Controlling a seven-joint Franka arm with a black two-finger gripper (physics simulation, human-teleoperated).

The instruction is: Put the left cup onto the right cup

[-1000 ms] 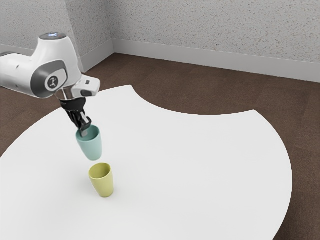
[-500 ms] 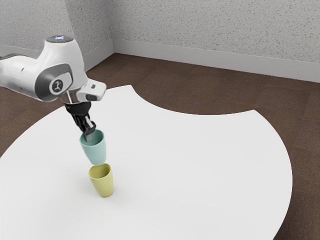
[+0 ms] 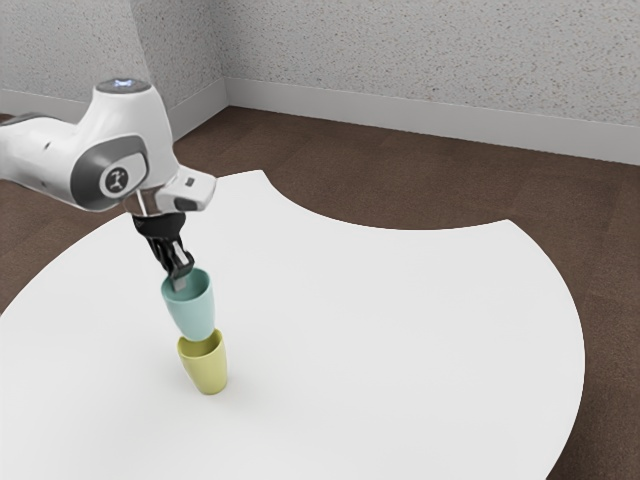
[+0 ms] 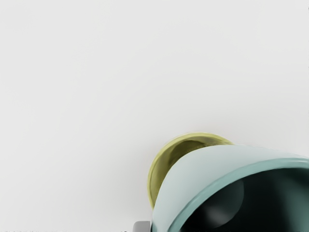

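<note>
Teal cup (image 3: 190, 305) has sunk onto the yellow cup (image 3: 205, 368), hand (image 3: 180, 276) gripping it.

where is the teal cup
Left of centre in the exterior view, the teal cup hangs in the gripper, its base at the top of the yellow cup.

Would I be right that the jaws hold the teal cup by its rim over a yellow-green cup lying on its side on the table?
Not quite: the yellow-green cup stands upright on the table, as the exterior view shows. The jaws do hold the teal cup by its rim over it.
</note>
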